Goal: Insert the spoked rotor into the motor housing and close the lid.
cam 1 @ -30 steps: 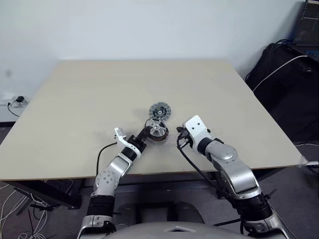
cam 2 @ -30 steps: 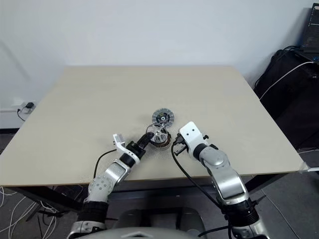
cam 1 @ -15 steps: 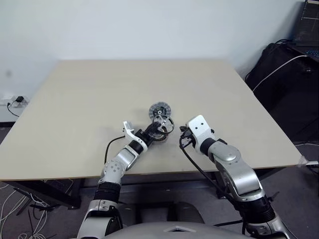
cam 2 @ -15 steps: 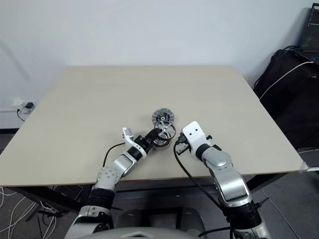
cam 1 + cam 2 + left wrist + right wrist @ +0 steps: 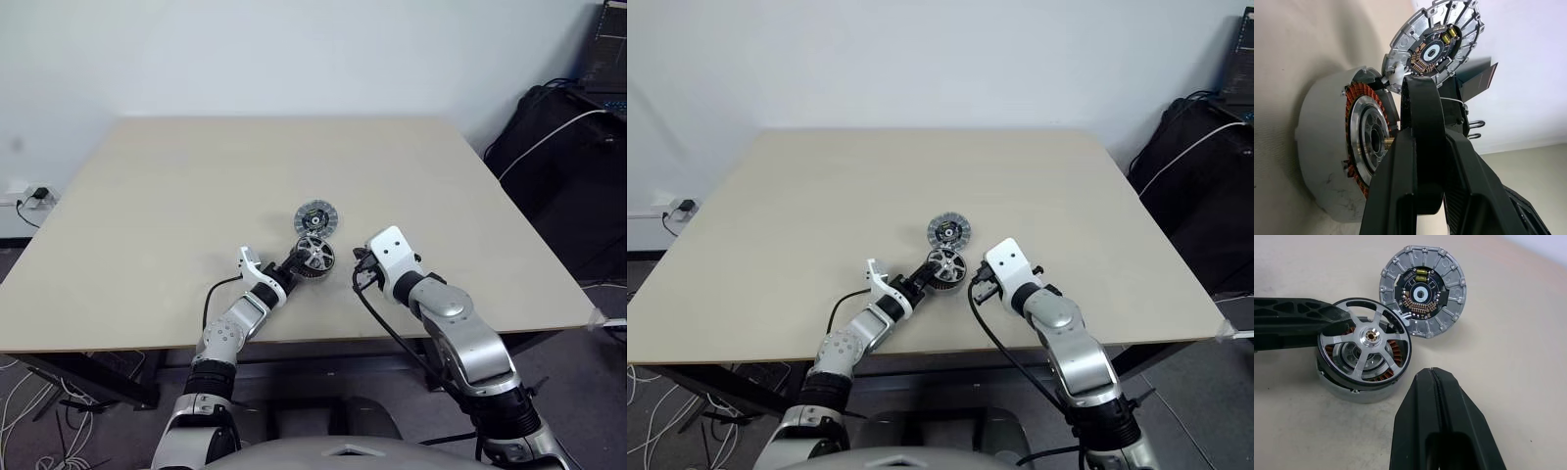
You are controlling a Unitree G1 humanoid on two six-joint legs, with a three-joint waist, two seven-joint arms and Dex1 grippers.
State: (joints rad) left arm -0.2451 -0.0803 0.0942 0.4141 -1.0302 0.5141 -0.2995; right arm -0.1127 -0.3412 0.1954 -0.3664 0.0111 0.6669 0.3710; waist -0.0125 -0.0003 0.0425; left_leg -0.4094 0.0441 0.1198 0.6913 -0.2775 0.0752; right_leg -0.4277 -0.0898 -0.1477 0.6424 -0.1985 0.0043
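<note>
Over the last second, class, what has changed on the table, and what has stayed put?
The left gripper brought the shiny silver spoked rotor from tilted above the round silver motor housing down nearly flat, just above its copper windings. The silver-rimmed lid lies dark face up behind it as before; the right gripper waits shut alongside.

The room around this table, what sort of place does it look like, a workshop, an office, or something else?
Probably an office or small lab used as a test space. A plain beige table stands against a bare white wall, with a black bag and a laptop to one side, and a power strip with cables on the floor.
</note>
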